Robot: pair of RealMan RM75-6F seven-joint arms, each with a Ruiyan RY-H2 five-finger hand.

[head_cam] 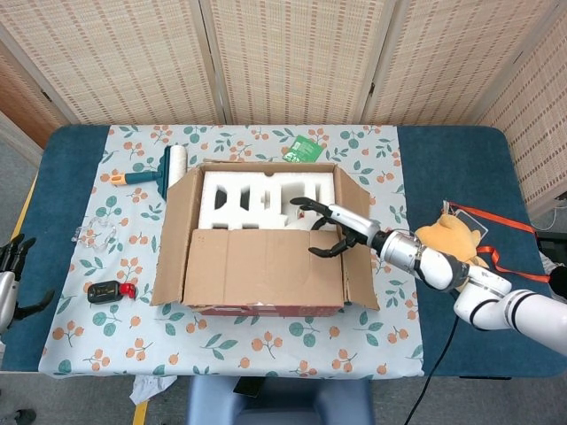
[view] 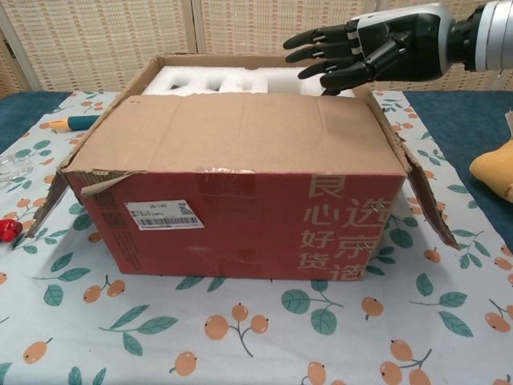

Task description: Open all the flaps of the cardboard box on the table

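Note:
The cardboard box (head_cam: 266, 305) stands mid-table, red-printed on its front (view: 240, 216). Its near flap (head_cam: 261, 266) lies folded flat over the front half of the opening. The left flap (head_cam: 173, 235), right flap (head_cam: 359, 239) and far flap are folded outward. White foam packing (head_cam: 252, 199) shows in the uncovered back half. My right hand (head_cam: 332, 228) hovers over the box's right side with fingers spread and empty, the thumb just above the near flap's free edge (view: 240, 95); the chest view shows the same right hand (view: 365, 52). My left hand (head_cam: 11, 274) is at the far left edge, off the table, open.
A lint roller (head_cam: 168, 168) lies left of the box and a green packet (head_cam: 303, 148) behind it. A black and red device (head_cam: 111, 289) and clear plastic (head_cam: 93, 233) sit at the left. A plush toy (head_cam: 447, 239) with a red lanyard (head_cam: 496, 226) lies at the right.

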